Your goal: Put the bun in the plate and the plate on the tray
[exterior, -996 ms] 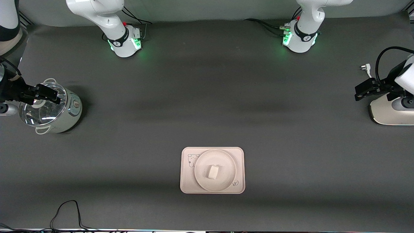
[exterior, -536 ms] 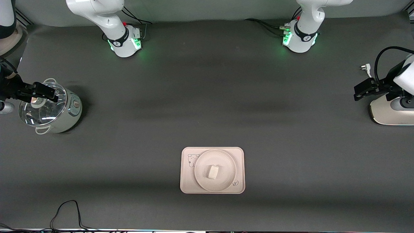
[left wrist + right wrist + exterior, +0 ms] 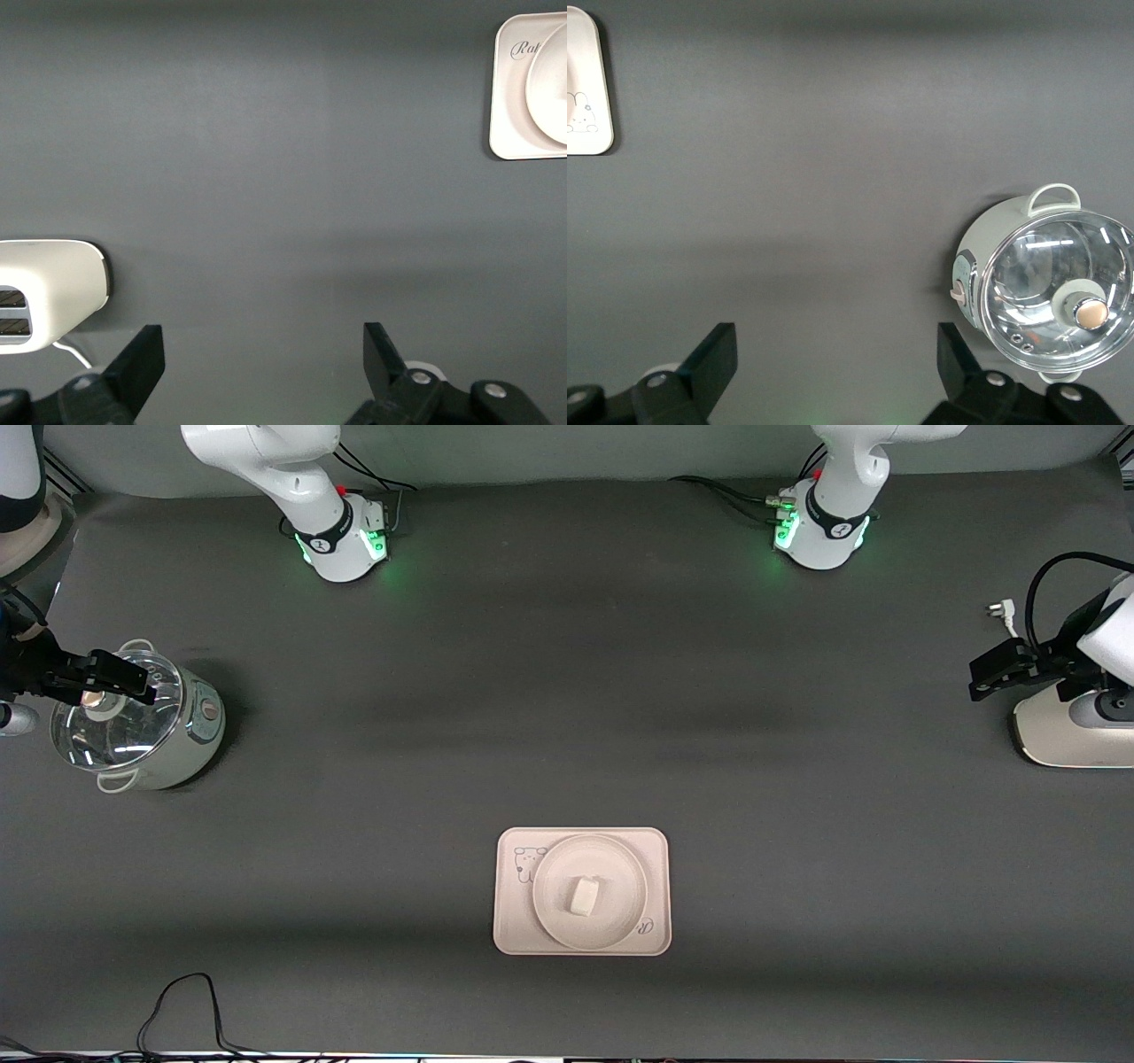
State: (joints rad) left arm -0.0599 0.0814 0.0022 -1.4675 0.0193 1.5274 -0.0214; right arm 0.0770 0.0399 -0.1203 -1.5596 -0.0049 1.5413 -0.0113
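The off-white bun (image 3: 584, 895) lies in the middle of the round cream plate (image 3: 549, 911). The plate sits on the cream-pink rectangular tray (image 3: 512, 932) at the middle of the table, near the front camera. My right gripper (image 3: 133, 680) hangs open and empty over the glass-lidded pot (image 3: 173, 744) at the right arm's end of the table. My left gripper (image 3: 982, 677) hangs open and empty beside the toaster (image 3: 1063, 731) at the left arm's end. The left wrist view shows its open gripper (image 3: 263, 341) and a corner of the tray (image 3: 507, 106). The right wrist view shows its open gripper (image 3: 837, 341) and another tray corner (image 3: 583, 80).
The pot (image 3: 1050, 283) and the cream toaster (image 3: 49, 283) stand at the two ends of the table. A white plug (image 3: 999, 611) lies near the toaster. A black cable (image 3: 177, 1001) loops at the table edge nearest the front camera.
My right gripper has drifted a little outward over the pot. The left gripper, bun, plate and tray have hardly moved.
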